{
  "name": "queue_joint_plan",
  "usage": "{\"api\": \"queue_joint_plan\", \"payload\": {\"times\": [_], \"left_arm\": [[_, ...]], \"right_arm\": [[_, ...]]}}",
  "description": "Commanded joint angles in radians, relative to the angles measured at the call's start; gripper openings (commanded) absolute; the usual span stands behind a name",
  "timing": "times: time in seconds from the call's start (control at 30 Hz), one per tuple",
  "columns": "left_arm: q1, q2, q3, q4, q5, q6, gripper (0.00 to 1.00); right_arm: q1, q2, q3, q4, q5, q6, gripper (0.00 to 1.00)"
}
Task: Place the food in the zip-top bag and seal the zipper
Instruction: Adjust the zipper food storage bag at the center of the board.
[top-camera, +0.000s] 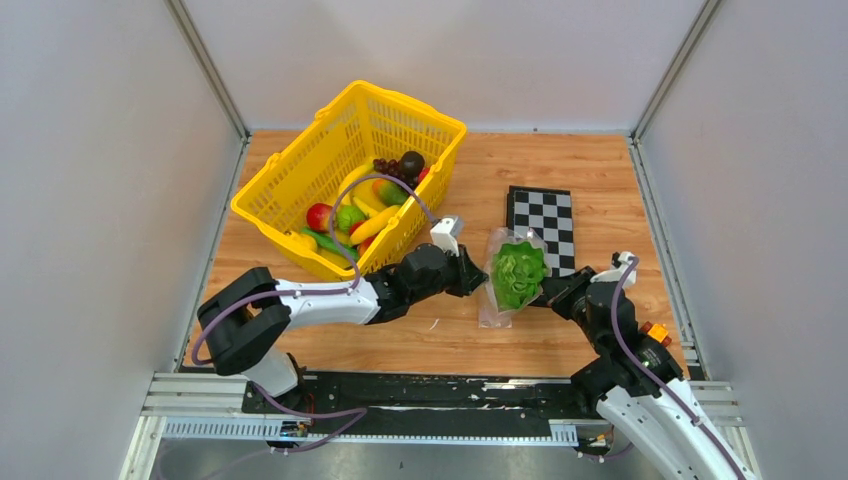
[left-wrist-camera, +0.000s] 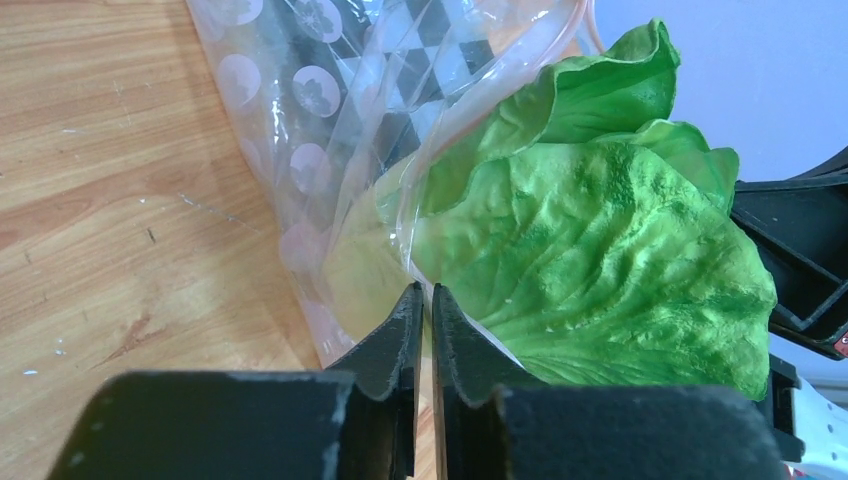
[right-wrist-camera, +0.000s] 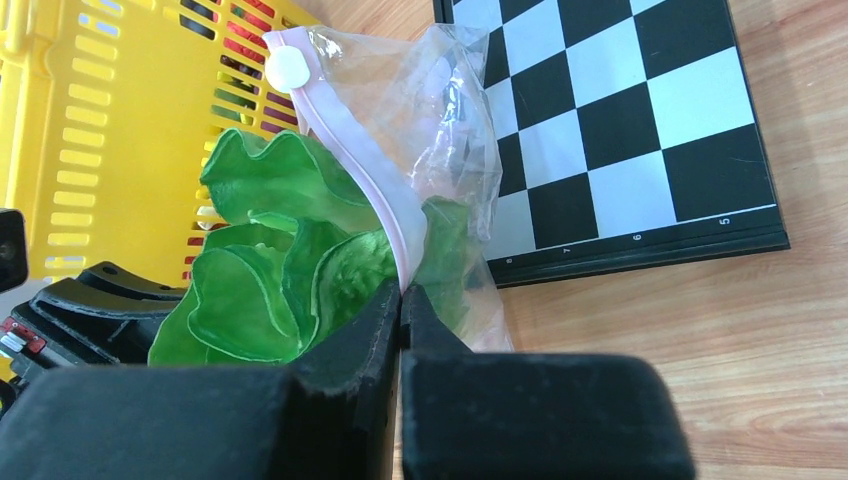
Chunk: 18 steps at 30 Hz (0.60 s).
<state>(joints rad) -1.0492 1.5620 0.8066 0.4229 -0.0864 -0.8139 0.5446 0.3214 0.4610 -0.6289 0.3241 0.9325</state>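
- Left claw (top-camera: 476, 274): its jaws are nearly together, with only a thin slit between them. The clear rim of the zip-top bag (left-wrist-camera: 300, 100) runs down into that slit, so the claw is pinching the bag from the left.
- Right claw (right-wrist-camera: 400, 292): its jaws are pressed together on the zipper (right-wrist-camera: 350, 150), the pale-pink strip that curves down from a small white tab into the fingertips.
- The two claws face each other across the middle of the surface (top-camera: 450, 340), with the bag held between them and its mouth spread.
- A green lettuce (top-camera: 518, 273) sits in the bag's mouth. Its ruffled leaves are partly behind the clear film and partly out past the rim.
- Edges: white walls close off the left, back and right sides of the wooden surface, and the arm bases line the near edge.
- A yellow basket (top-camera: 300, 170) stands tilted at the far left, just beside the left arm. It holds bananas (top-camera: 375, 224), a red fruit (top-camera: 319, 215), a cucumber (top-camera: 325, 243) and grapes (top-camera: 385, 167).
- A chessboard (top-camera: 545, 215) lies flat just behind the bag, towards the right.
- Open room: bare wood stretches in front of the bag between the two arms, and along the back wall to the right of the basket.
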Motion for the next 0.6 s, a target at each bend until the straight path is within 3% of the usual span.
{"api": "queue_joint_plan", "payload": {"times": [0.0, 0.03, 0.23, 0.37, 0.47, 0.57], "left_arm": [[0.002, 0.003, -0.003, 0.045, 0.015, -0.002, 0.05], [0.003, 0.0, -0.001, 0.045, 0.017, 0.0, 0.0], [0.003, -0.11, 0.046, -0.014, 0.054, 0.053, 0.0], [0.002, -0.256, 0.084, -0.135, -0.002, 0.101, 0.0], [0.013, -0.358, 0.089, -0.225, -0.068, 0.129, 0.0], [0.033, -0.418, 0.081, -0.233, -0.034, 0.117, 0.0]], "right_arm": [[-0.004, 0.007, 0.031, 0.068, -0.018, -0.012, 0.0], [-0.003, 0.008, 0.031, 0.069, -0.022, -0.011, 0.0], [-0.003, 0.016, 0.08, 0.161, -0.131, -0.106, 0.0], [-0.003, 0.03, 0.181, 0.174, -0.182, -0.211, 0.0], [-0.004, 0.06, 0.252, 0.063, -0.094, -0.214, 0.0], [-0.003, 0.148, 0.349, -0.027, -0.109, -0.281, 0.0]]}}
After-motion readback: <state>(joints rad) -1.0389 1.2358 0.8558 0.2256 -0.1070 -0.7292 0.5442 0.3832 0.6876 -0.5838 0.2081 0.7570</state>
